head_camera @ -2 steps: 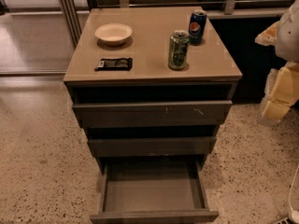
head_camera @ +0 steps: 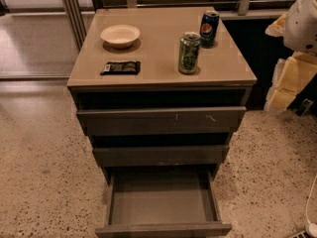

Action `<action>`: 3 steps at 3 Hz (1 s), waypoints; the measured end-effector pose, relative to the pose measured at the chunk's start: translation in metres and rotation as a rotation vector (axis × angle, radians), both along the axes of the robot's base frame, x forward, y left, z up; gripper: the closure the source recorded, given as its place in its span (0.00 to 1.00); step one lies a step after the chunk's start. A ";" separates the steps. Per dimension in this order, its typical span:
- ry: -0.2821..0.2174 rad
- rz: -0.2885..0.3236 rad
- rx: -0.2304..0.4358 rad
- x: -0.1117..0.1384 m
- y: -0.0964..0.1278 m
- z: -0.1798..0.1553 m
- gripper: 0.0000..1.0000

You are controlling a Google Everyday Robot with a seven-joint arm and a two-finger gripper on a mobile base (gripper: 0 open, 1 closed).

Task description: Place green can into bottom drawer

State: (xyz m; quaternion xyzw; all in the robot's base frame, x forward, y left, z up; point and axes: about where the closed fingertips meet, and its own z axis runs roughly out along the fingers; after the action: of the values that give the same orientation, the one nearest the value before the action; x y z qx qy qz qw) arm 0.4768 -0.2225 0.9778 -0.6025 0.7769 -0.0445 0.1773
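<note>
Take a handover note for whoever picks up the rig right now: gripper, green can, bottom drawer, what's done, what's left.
Gripper: in view. Its white body and yellow fingers show at the right edge, away from the can.
Green can: upright on the cabinet top, just in front of the Pepsi can, not held.
Bottom drawer: pulled open, grey interior showing.
Done: drawer is open.
Left: grasp the green can, lower it into the bottom drawer, release.
</note>
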 end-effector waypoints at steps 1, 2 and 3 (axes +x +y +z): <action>-0.025 0.026 0.064 0.062 0.003 -0.003 0.00; -0.028 0.064 0.130 0.124 0.017 -0.011 0.00; -0.064 0.070 0.241 0.175 0.033 -0.011 0.00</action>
State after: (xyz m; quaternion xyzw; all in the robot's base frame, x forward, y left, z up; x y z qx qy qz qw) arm 0.6516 -0.1892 0.9670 -0.6018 0.7491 0.0362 0.2746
